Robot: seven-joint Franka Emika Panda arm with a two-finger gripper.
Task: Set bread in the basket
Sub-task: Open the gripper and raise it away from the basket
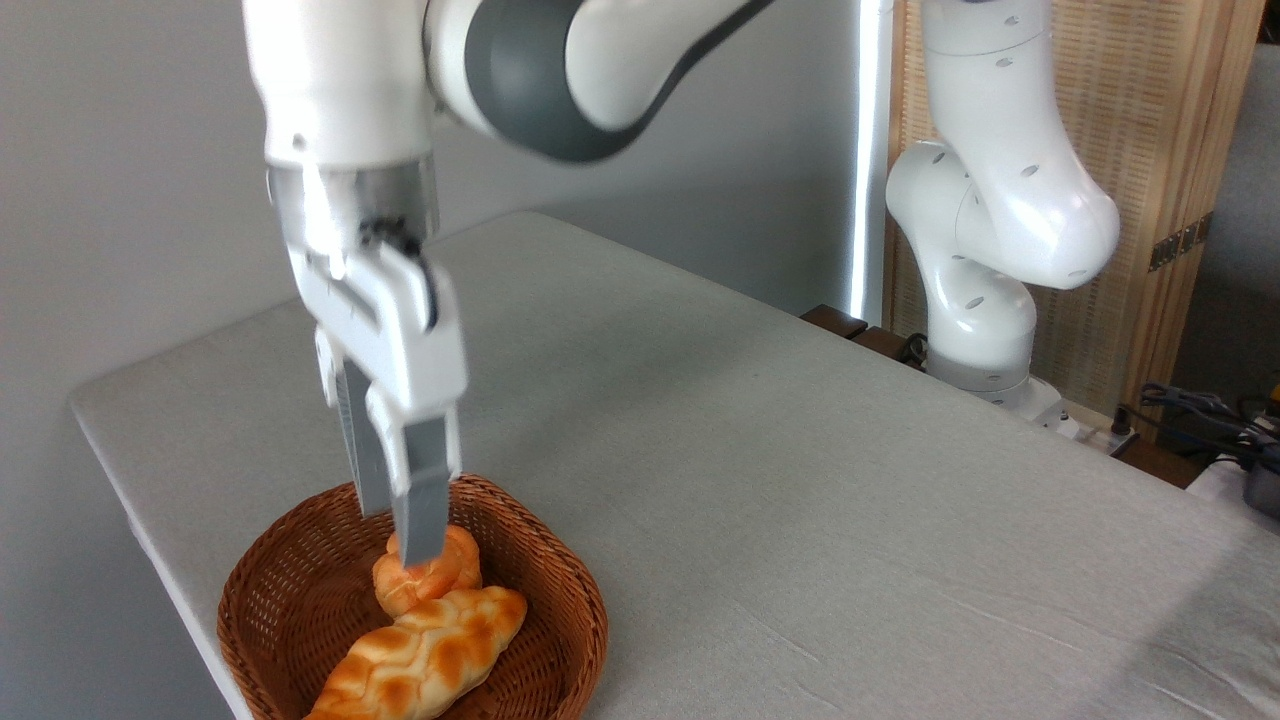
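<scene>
The long braided bread (430,655) lies inside the round reddish-brown wicker basket (572,590), running from the middle toward the picture's lower edge, where its near tip is cut off. My gripper (398,535) hangs just above the basket's far side with its fingers pointing down. It stands open, holds nothing, and is clear of the loaf. The nearer finger (425,505) covers part of a small bun behind the loaf.
A small round knotted orange bun (440,582) sits in the basket, touching the loaf's far end. The basket stands near the table's left front corner. The grey tablecloth (800,480) stretches to the right. The arm's white base (985,350) is mounted at the far right edge.
</scene>
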